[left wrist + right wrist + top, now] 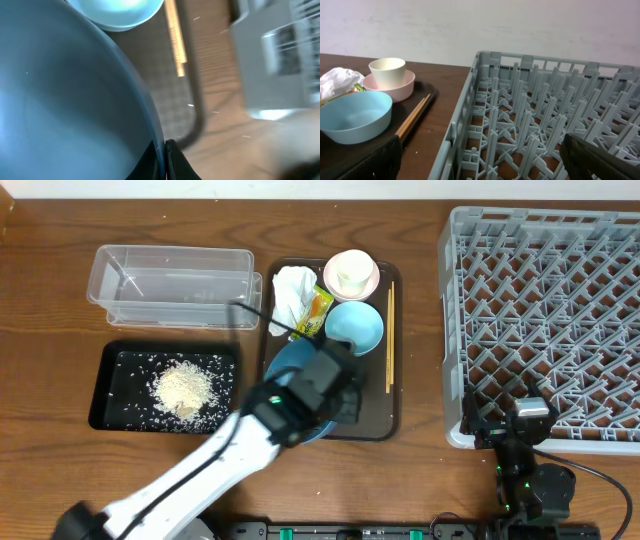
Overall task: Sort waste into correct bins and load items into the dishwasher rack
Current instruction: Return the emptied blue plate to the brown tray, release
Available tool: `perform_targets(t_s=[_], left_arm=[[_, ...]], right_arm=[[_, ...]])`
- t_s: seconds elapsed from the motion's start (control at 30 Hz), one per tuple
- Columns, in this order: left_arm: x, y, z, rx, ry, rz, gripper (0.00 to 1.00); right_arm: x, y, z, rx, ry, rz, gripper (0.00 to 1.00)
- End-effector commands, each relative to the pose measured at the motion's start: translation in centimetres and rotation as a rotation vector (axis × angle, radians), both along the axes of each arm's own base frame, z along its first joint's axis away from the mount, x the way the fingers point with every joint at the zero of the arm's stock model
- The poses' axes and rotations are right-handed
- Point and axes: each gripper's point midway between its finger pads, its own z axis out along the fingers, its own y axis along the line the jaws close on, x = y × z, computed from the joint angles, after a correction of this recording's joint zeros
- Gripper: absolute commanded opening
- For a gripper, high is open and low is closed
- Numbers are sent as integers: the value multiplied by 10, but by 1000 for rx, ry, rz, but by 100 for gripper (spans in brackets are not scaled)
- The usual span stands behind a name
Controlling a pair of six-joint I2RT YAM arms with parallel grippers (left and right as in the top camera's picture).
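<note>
Left gripper (162, 155) is clamped on the rim of the dark-blue plate (60, 110) held up above the brown tray (381, 418), likely to move it toward the dishwasher rack (545, 320). Right gripper (480, 162) waits, fingers apart.

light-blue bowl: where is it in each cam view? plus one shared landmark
Overhead: light-blue bowl near centre.
Left wrist: cut off at top edge, left of centre.
Right wrist: lower left.
Shared landmark: chopsticks lie just right of the bowl in every view.
</note>
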Motion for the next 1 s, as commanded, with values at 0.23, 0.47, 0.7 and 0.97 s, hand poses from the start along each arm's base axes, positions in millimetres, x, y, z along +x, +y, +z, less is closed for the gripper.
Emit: perform_targets(t_s=[0.23, 0.47, 0.7, 0.97], left_arm=[[22, -16, -27, 144, -134, -50, 7], [17, -12, -30, 157, -111, -48, 11], [5, 0, -40, 191, -34, -18, 11], [28, -3, 3, 168, -162, -20, 51]], right_arm=[[0, -2, 0, -12, -2, -6, 99], [0, -2, 0, -12, -2, -6, 99], [0, -2, 0, -12, -2, -6, 99], [0, -2, 0, -12, -2, -6, 99]])
